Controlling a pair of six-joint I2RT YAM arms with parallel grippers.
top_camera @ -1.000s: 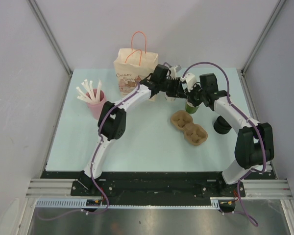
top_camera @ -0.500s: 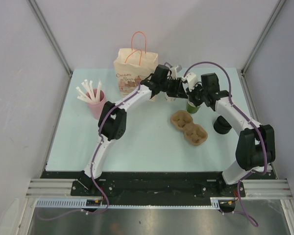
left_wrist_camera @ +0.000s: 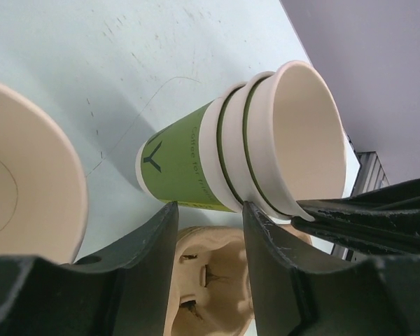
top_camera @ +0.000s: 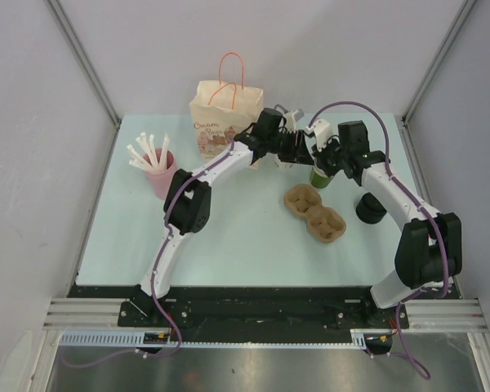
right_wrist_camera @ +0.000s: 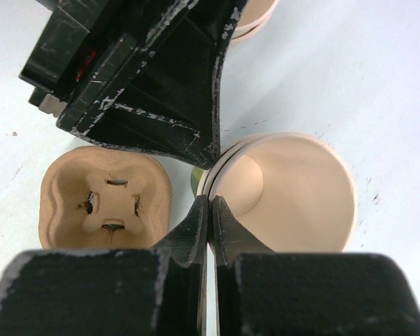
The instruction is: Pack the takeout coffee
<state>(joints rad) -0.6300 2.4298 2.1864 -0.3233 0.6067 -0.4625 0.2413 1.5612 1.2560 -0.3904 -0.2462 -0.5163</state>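
Green cup stack [left_wrist_camera: 189, 168], 1 o'clock: right gripper [right_wrist_camera: 208, 210] pinches rim; left gripper [left_wrist_camera: 208, 208] half-open, empty. Likely separating cup; next left braces stack, right lifts.

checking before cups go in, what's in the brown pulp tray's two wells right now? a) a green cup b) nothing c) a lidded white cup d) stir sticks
b: from above, both wells of the tray show bare pulp; the green cup stack stands beside it.
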